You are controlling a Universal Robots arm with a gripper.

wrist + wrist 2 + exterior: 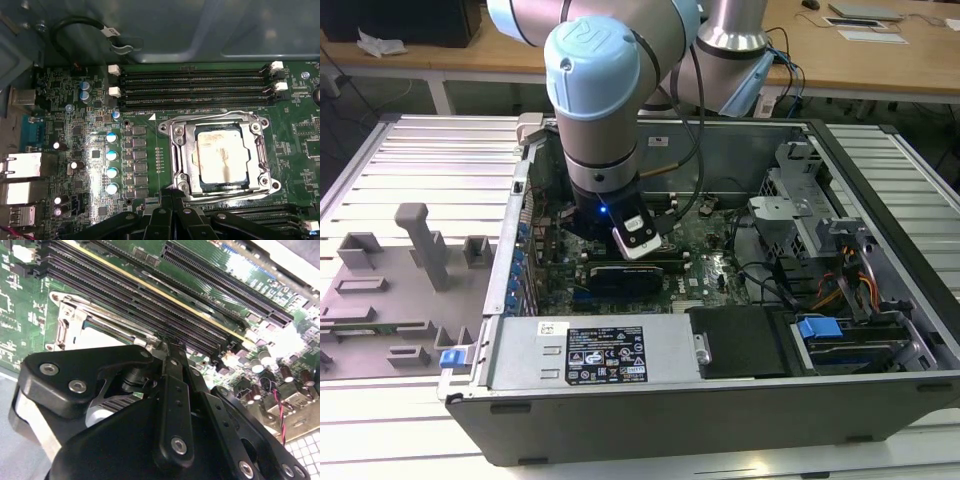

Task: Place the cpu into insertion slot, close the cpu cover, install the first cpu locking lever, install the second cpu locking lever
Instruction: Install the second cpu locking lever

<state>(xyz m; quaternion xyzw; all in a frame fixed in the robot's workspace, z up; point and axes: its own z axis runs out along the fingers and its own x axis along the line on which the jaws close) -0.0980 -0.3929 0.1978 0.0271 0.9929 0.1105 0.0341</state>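
Silver-grey square cpu [222, 159] seated under cpu cover [182, 155].

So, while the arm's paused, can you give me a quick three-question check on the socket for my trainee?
1. True or false: the cpu sits in its socket.
2. The cpu cover is: A) lying flat, framing the cpu; B) standing upright; C) outside the case.
3. Is the gripper inside the computer case or over the grey fixture tray?

Key: 1 true; 2 A; 3 inside the computer case, at the socket's edge.
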